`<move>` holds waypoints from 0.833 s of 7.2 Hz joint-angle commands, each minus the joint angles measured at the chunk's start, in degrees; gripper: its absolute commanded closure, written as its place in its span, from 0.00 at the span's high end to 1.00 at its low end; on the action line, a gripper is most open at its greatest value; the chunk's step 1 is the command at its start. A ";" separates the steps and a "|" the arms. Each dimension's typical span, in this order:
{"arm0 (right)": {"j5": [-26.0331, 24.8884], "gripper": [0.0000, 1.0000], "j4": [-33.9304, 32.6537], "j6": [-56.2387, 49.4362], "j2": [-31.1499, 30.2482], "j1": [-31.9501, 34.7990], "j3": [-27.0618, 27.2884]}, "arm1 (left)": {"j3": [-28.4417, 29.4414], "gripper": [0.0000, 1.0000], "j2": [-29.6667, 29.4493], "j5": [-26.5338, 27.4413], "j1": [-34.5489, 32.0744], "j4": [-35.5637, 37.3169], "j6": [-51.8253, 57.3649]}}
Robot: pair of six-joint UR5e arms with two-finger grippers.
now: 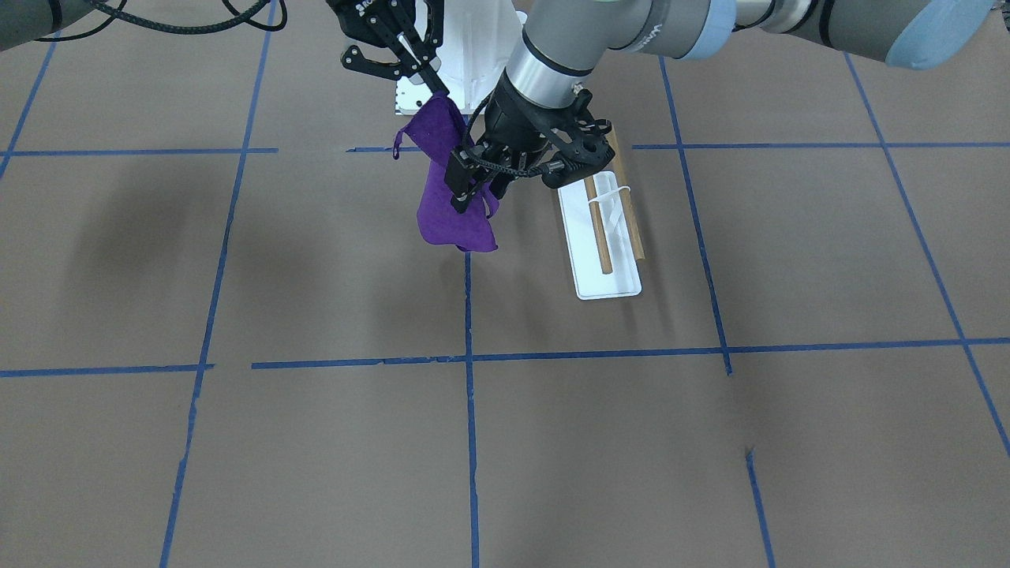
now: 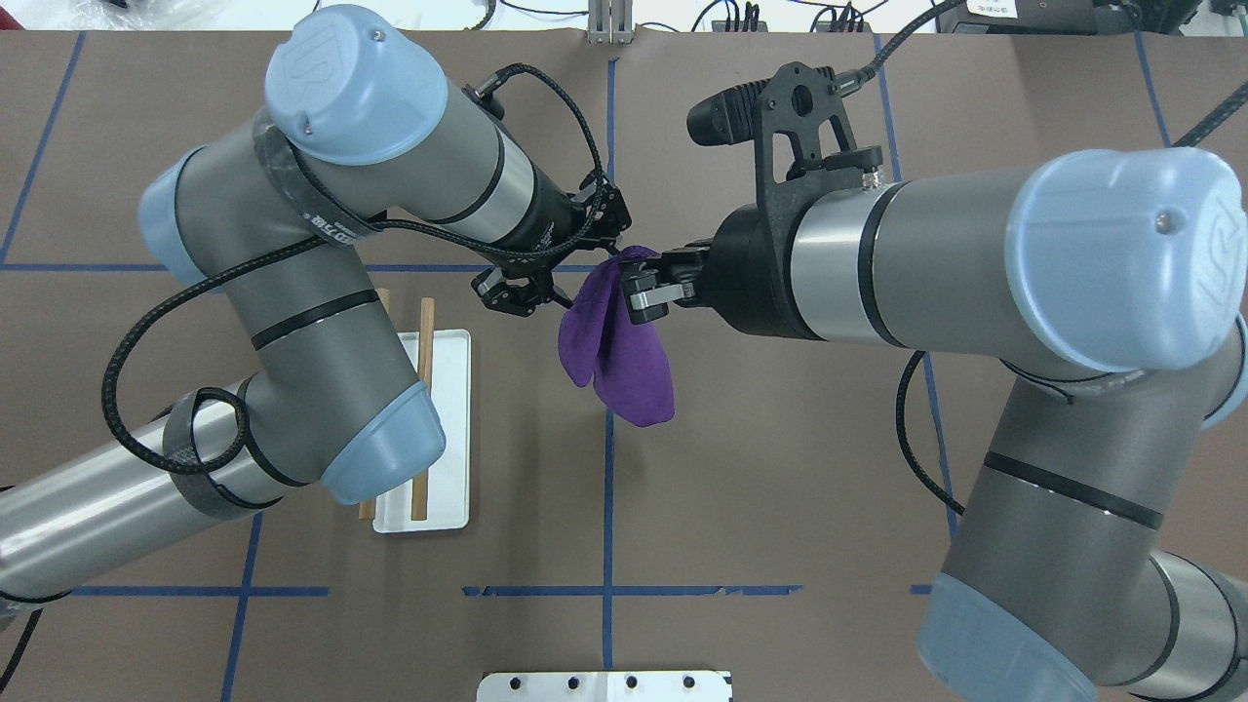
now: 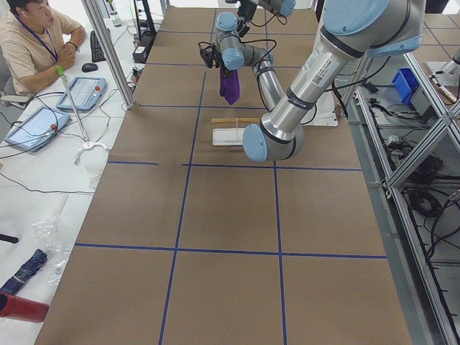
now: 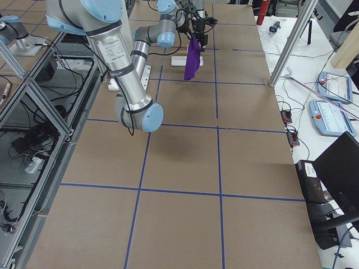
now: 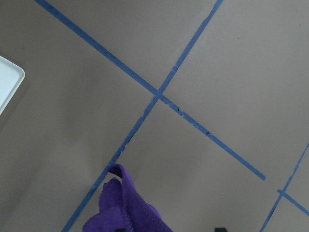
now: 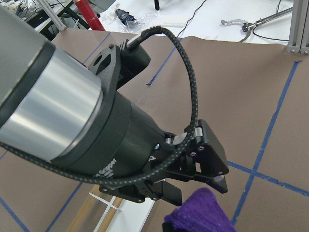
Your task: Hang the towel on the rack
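Right tool (image 2: 639,289): clenched on the top edge of the towel (image 2: 624,361). That one pinch carries the cloth. The towel hangs folded from it, in the air over the middle of the counter (image 2: 780,487), with its lower end free. A little loop (image 1: 397,146) dangles at an upper corner.

Left tool (image 1: 467,189): released, jaws apart, set close against the towel just below my right tool's pinch. In the right wrist view its fingers (image 6: 212,162) stand spread with the purple cloth just beside them. Whether a pad touches the cloth, I cannot tell. The left wrist view gives only a purple edge at the bottom of the frame, over blue tape lines (image 5: 159,94).

Rack (image 1: 611,237): stands on the counter to my left of the towel, well in from every edge. Its white base lies flat, with two wooden rods (image 1: 597,229) parallel above it and a white wire across them. The towel is near the rack but apart from it, on neither rod.
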 commanded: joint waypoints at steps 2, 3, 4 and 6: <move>0.00 0.00 -0.02 -0.14 0.01 -0.01 0.05 | -0.88 0.01 0.53 0.26 0.19 0.07 0.07; 0.00 0.00 -0.02 -0.23 0.01 -0.01 -0.04 | -0.97 0.00 0.53 0.26 0.19 0.06 0.08; 0.00 0.00 0.06 -0.23 0.01 -0.01 -0.04 | -0.97 0.00 0.44 0.26 0.19 0.06 0.08; 0.35 0.00 -0.02 -1.97 -0.07 -0.01 -0.30 | -0.97 0.00 0.44 0.35 0.19 0.07 0.08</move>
